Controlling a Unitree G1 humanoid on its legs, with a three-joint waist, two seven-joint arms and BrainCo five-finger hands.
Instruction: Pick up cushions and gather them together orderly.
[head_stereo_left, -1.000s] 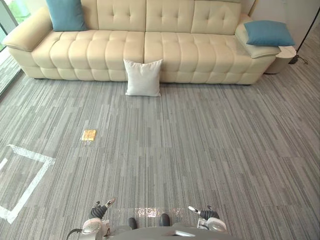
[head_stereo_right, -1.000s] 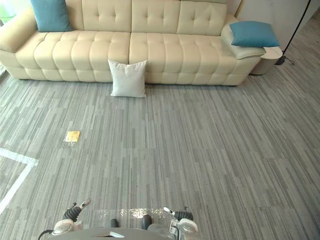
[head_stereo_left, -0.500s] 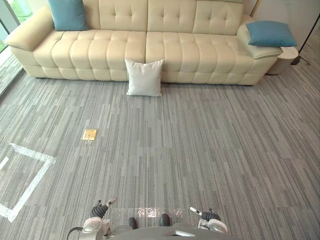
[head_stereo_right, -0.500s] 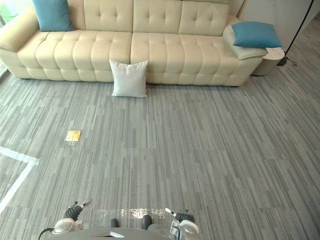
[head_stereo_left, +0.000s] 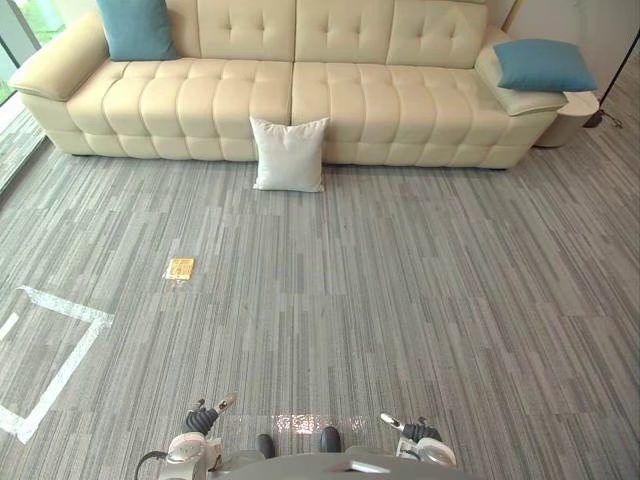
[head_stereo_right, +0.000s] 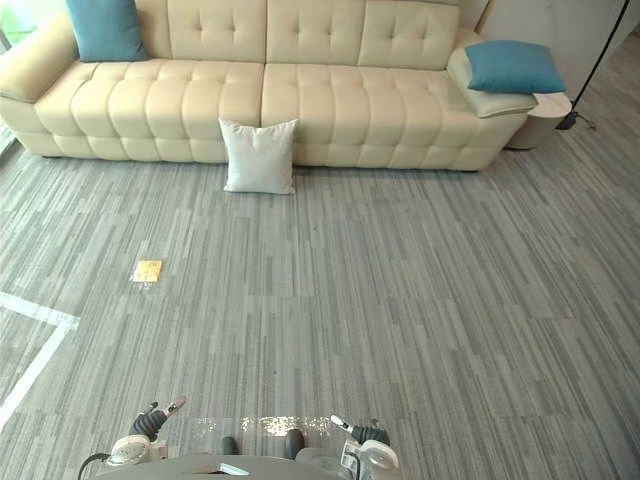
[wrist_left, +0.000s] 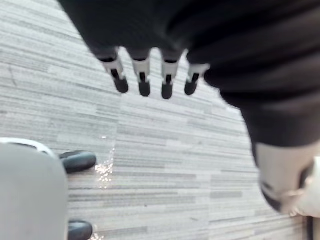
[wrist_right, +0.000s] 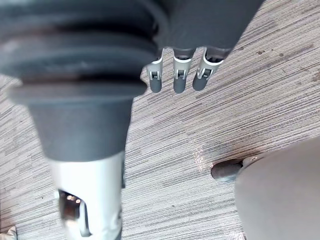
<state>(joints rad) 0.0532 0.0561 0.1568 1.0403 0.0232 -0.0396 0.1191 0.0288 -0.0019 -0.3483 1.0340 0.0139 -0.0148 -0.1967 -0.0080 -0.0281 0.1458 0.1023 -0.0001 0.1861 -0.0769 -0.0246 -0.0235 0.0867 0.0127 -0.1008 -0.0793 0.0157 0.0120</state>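
Three cushions apart; both hands empty.
White cushion (head_stereo_left: 289, 153) stands on the floor (head_stereo_left: 400, 300), leaning on the sofa (head_stereo_left: 380, 100) front near its middle. One blue cushion (head_stereo_left: 135, 28) sits at the sofa's left end; a second blue cushion (head_stereo_left: 544, 65) lies on its right armrest. Left hand (wrist_left: 144, 75) and right hand (wrist_right: 179, 80) hang over the floor, fingers straight and spread, gripping nothing.
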